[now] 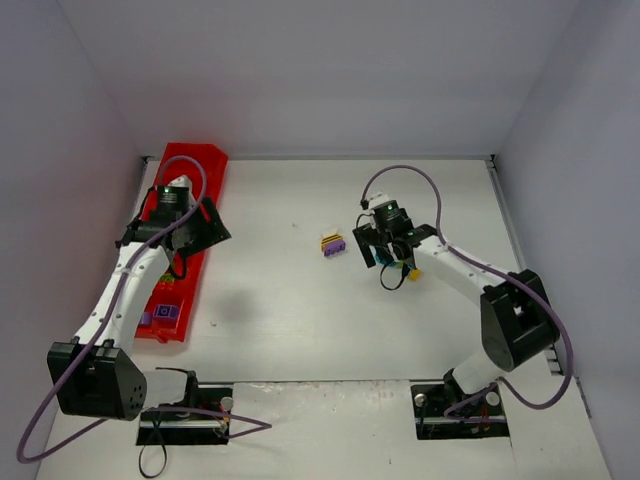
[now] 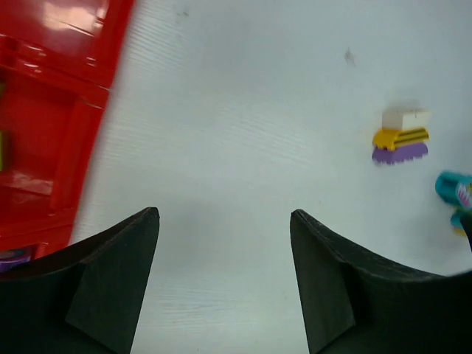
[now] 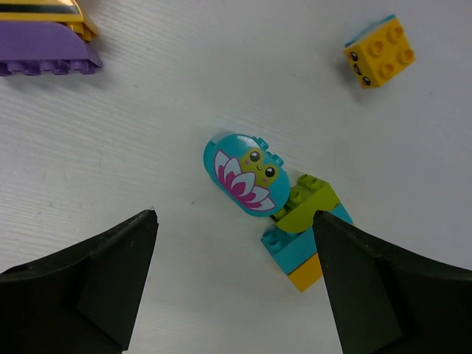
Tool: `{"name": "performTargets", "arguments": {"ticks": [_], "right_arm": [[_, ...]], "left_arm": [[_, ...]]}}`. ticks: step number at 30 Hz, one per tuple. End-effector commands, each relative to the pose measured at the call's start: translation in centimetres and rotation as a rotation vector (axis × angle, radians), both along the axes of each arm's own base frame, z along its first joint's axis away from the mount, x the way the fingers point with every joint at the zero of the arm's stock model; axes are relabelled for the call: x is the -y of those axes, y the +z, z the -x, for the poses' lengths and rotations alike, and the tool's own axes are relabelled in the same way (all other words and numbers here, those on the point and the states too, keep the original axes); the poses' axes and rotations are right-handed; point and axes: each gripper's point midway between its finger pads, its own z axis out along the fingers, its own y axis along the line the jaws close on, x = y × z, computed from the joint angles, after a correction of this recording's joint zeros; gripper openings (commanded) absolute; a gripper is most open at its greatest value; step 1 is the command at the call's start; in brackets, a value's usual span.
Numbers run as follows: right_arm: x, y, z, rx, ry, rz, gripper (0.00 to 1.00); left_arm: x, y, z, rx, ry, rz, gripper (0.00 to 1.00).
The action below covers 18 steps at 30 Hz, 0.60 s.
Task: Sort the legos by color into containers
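Observation:
The red tray (image 1: 208,180) lies along the table's left side, with purple legos (image 1: 161,315) in its near end. My left gripper (image 1: 197,226) hovers at the tray's right rim; in the left wrist view it (image 2: 225,214) is open over bare table beside the tray (image 2: 51,110). A white, orange and purple stack (image 2: 401,136) lies mid-table. My right gripper (image 3: 236,214) is open just short of a teal oval brick with a frog (image 3: 247,175). That brick leans on a lime green brick (image 3: 310,203) stacked on teal (image 3: 291,247) and orange. A yellow brick (image 3: 378,51) lies apart.
White walls close the table at the back and both sides. The purple-and-yellow stack (image 1: 333,244) sits just left of my right gripper (image 1: 385,250), and its purple brick (image 3: 48,48) shows at the right wrist view's top left. My right arm's cable loops above the wrist.

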Motion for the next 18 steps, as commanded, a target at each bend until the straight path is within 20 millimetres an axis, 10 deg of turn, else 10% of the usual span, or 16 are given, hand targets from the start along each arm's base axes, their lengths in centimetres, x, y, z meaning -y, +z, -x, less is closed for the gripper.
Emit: {"name": "performTargets", "arguments": {"ticks": [1,18], "right_arm": [[-1.2,0.4,-1.9,0.016,0.067,-0.002,0.83],[-0.4,-4.4,-3.8,-0.085,0.144,-0.002,0.77]], "left_arm": [[3.1,3.0,0.5,0.073,-0.156,0.022,0.65],[7.2,2.9,2.6,0.069,-0.357,0.010,0.66]]}}
